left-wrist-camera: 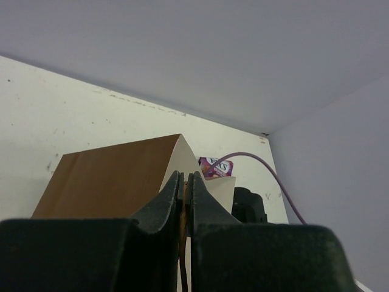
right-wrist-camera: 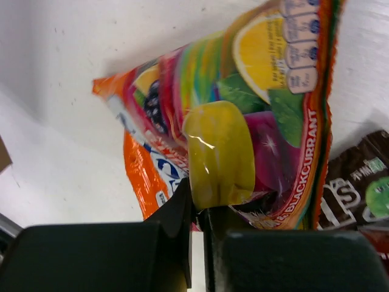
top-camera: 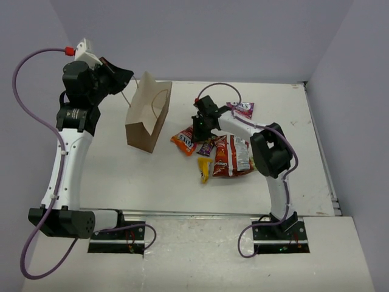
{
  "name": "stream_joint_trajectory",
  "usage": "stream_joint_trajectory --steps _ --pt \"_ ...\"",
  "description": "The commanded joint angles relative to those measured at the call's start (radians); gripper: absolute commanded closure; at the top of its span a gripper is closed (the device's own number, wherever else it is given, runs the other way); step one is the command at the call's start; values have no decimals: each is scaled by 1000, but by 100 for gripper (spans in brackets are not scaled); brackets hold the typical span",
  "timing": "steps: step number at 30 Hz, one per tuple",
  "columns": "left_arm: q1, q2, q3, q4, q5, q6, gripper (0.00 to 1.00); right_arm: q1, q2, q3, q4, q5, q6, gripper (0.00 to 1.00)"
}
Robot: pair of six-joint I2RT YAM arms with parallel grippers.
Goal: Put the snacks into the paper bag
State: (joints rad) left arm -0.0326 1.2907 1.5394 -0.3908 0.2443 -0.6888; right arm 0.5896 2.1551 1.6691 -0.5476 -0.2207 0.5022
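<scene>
The brown paper bag (top-camera: 149, 115) stands upright and open at the back left; it also shows in the left wrist view (left-wrist-camera: 109, 182). My left gripper (top-camera: 126, 79) (left-wrist-camera: 184, 193) is shut on the bag's thin loop handle, just left of its rim. The snacks lie in a heap to the right of the bag: an orange-yellow bag (top-camera: 183, 141), a big red chip bag (top-camera: 234, 155), a dark purple bar (top-camera: 208, 146), a small yellow wrapper (top-camera: 205, 169) and a magenta pouch (top-camera: 243, 109) (left-wrist-camera: 216, 166). My right gripper (top-camera: 196, 131) (right-wrist-camera: 199, 204) is shut on the edge of the orange-yellow bag (right-wrist-camera: 243, 121).
A dark brown wrapper (right-wrist-camera: 358, 182) lies beside the held bag. Grey walls close in the back and both sides of the white table (top-camera: 152, 182). The right arm's purple cable (top-camera: 219, 86) loops over the back of the heap.
</scene>
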Motion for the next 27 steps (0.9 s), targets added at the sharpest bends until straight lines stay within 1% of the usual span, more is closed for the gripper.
stream_joint_trajectory --steps 1,2,3,4,5,6,8,10,13,14,15,16,17,19,23,24,27 --pt "-44 -30 -19 -2 -28 -28 100 -4 -67 -26 -20 95 21 100" --pt "-71 -33 -34 6 -49 -34 100 -5 -113 -69 32 112 24 100" --pt "-87 -34 -41 9 -63 -37 100 -10 -215 -115 53 142 27 100" --pt "-105 -34 -47 13 -75 -41 100 -14 -266 -182 67 155 24 100" --pt "-140 -36 -59 20 -107 -49 100 -19 -312 -204 69 162 22 100" --pt "-159 -36 -62 23 -125 -55 100 -30 -398 -235 67 172 18 100" --pt "-199 -36 -79 38 -155 -83 100 -34 -477 -244 32 187 -4 100" --pt "-229 -36 -87 43 -189 -110 100 -37 -565 -223 -29 211 -27 100" --pt "-262 -41 -99 43 -221 -139 100 -36 -638 -181 -87 219 -44 100" --pt "-286 -45 -105 46 -238 -167 100 -36 -682 -171 -119 239 -45 100" --pt "-300 -53 -117 50 -240 -179 100 -36 -701 -152 -132 242 -48 100" --pt "-312 -56 -125 50 -281 -210 100 -36 -718 -138 -144 245 -56 100" --pt "-335 -60 -131 59 -287 -227 100 -36 -747 -125 -170 257 -59 100" --pt "-355 -60 -142 64 -295 -270 100 -36 -768 -63 -208 270 -77 100" --pt "-426 -50 -145 66 -327 -301 100 -36 -782 75 -274 319 -111 100" --pt "-434 -48 -150 67 -335 -304 100 -36 -782 121 -281 317 -116 100" --pt "-448 -34 -168 69 -356 -299 100 -34 -788 176 -291 285 -129 100"
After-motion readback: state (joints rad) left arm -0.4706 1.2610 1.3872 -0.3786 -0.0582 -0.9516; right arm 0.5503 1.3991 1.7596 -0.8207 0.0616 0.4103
